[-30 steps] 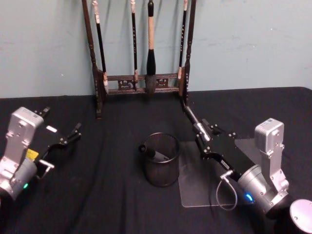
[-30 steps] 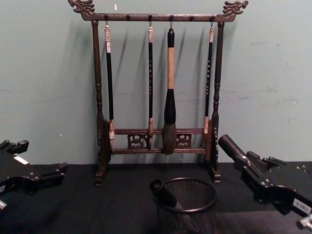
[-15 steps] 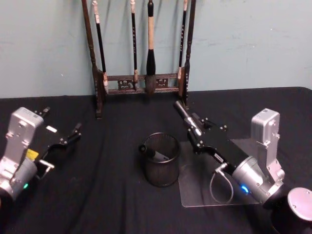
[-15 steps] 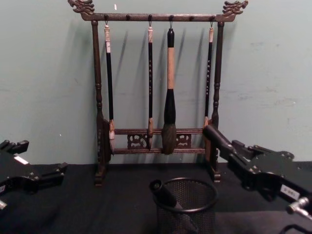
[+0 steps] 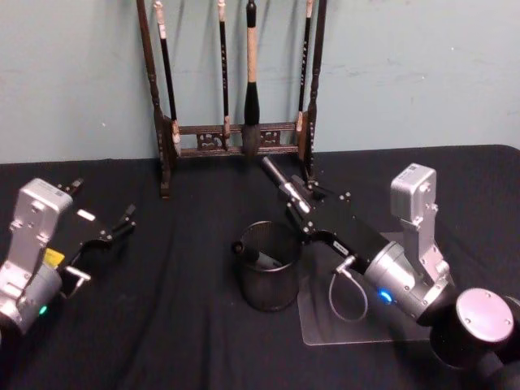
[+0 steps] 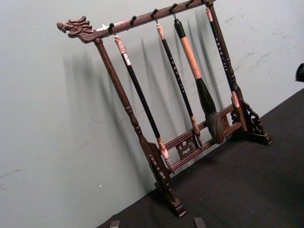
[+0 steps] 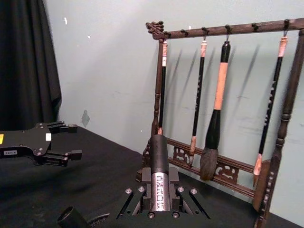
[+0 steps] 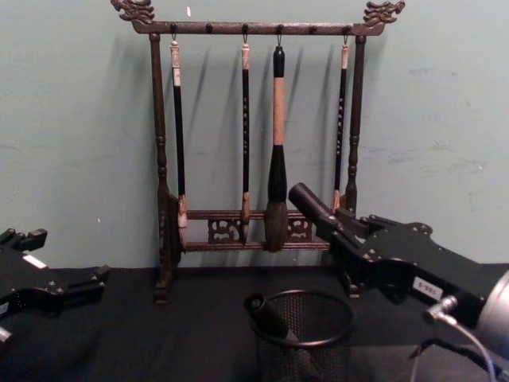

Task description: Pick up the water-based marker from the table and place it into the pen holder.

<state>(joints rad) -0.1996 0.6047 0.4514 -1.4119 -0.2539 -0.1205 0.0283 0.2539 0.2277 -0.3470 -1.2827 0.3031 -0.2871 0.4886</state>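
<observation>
Gripping the water-based marker (image 5: 275, 174) tight in the right claw (image 5: 299, 203), aloft at 1 o'clock of the black mesh pen holder (image 5: 264, 292), tip angled up, likely to clear the rim before lowering, with the left claw (image 5: 106, 197) spread idle over the worktop (image 5: 179, 333) at 9 o'clock.

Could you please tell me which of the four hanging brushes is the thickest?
The tan-handled brush, third from the robot's left; the other three are slim and dark.

Pen holder (image 5: 268, 280) before brush rack (image 5: 213, 127)
</observation>
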